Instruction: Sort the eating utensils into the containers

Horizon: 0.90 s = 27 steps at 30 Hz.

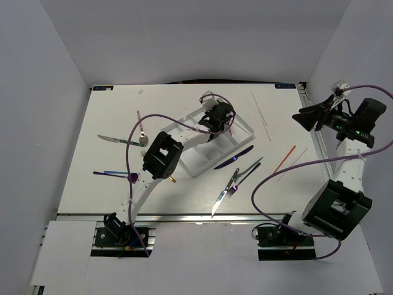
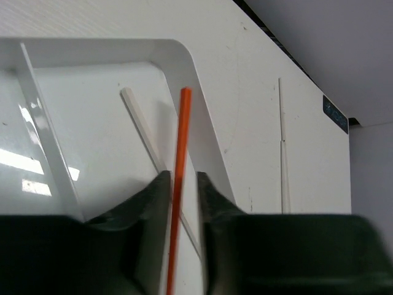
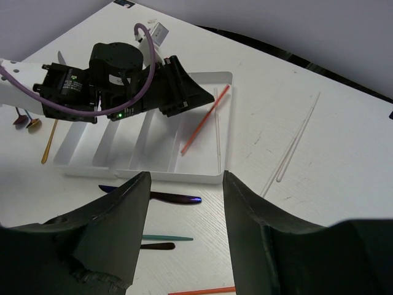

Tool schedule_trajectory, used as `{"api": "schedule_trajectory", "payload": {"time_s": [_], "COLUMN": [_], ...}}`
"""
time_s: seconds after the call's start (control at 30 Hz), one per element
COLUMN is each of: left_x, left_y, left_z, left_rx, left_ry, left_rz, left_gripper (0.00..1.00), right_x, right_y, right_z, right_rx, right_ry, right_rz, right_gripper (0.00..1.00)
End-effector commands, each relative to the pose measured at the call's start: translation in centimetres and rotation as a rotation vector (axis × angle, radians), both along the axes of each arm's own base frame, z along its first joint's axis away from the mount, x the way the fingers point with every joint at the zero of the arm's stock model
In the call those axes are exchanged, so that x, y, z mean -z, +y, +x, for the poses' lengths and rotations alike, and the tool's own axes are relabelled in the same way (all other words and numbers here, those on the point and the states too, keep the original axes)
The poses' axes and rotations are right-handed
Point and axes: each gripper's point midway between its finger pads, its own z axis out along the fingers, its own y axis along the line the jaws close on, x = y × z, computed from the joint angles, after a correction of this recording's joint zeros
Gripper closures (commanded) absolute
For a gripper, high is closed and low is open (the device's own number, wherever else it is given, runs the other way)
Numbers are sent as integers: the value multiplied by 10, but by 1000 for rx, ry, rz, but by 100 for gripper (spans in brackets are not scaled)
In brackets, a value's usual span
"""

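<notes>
Findings, left side first. A silver knife [image 1: 110, 139] and a purple utensil [image 1: 113, 174] lie loose at the left of the surface [image 1: 86, 196], well apart from the white cutlery tray [image 2: 206, 144].

The left gripper [image 2: 181, 178] hangs over the tray's end compartment, the one against the outer rim. An orange chopstick [image 2: 181, 141] passes between its fingers. In the left wrist view its long axis runs 6 to 12 o'clock, with the free tip pointing to 12 just beside the rim wall. The jaws stand narrowly parted, with a gap beside the stick at the fingertips, so they are judged open rather than clamped.

A white chopstick [image 2: 144, 132] lies on the floor of the same compartment, axis 11 to 5 o'clock, and passes behind the orange one near the fingers. In the right wrist view the orange stick slants 7 to 1 o'clock with its upper end at the rim. Whether its lower end rests on the floor cannot be told.

Right of the tray lies a purple-blue knife [image 1: 233, 163] with other cutlery near it. A second orange chopstick [image 1: 284, 158], axis 7 to 1 o'clock, lies at about 4 o'clock from the left gripper and 7 o'clock from the right gripper [image 3: 185, 184]. The right arm is judged the nearer. The right gripper is about half open and empty, held above the right side of the surface.
</notes>
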Motion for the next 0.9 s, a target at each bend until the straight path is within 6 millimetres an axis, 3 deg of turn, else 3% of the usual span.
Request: {"api": "schedule_trajectory", "payload": {"time_s": [0.0,0.17,0.23,0.27,0.33,0.37,0.4,0.43,0.47,0.5,0.57,0.6,0.63,0.67,0.7,0.73,0.8,0.87], "left_x": [-47,-53,-58,-73,-82,-104,-110,-121,-144,-153,-164,-177,-184,-190,-217,-203,-207,-206], "left_y": [-14,-9,-7,-6,-4,-2,-3,-3,-2,-3,1,4,6,16,25,26,49,67], "left_z": [-9,-22,-25,-28,-32,-35,-39,-41,-46,-52,-64,-83,-95,-103,-122,-152,-189,-207], "left_rx": [81,113,120,131,146,157,196,231,263,342,428,572,650,705,776,936,1052,1083], "left_ry": [-38,-25,-28,-46,-60,-89,-103,-127,-157,-178,-175,-204,-213,-216,-266,-224,-163,-143], "left_rz": [-57,-51,-49,-57,-51,-63,-40,-6,-10,39,66,96,94,86,79,59,38,73], "left_gripper": [61,44,43,42,42,42,42,42,42,42,39,36,34,31,27,19,12,10], "right_x": [-4,-2,3,3,15,16,24,35,42,53,79,91,102,112,132,141,153,151], "right_y": [-3,-4,-1,-2,3,3,8,15,15,27,40,54,61,71,74,74,72,71], "right_z": [2,3,1,3,0,1,3,-5,-5,-5,-28,-34,-50,-78,-95,-100,-111,-106], "right_rx": [-12,-8,-8,-13,-16,-12,-44,-63,-66,-136,-231,-380,-487,-586,-644,-722,-799,-806], "right_ry": [-9,2,31,6,62,62,36,96,110,79,161,37,-2,42,60,-42,-121,-143], "right_rz": [-3,-15,-15,-49,-62,-95,-155,-162,-223,-302,-383,-502,-553,-582,-615,-701,-799,-837], "right_gripper": [43,43,43,42,42,42,42,42,41,41,37,19,11,11,11,11,11,11]}}
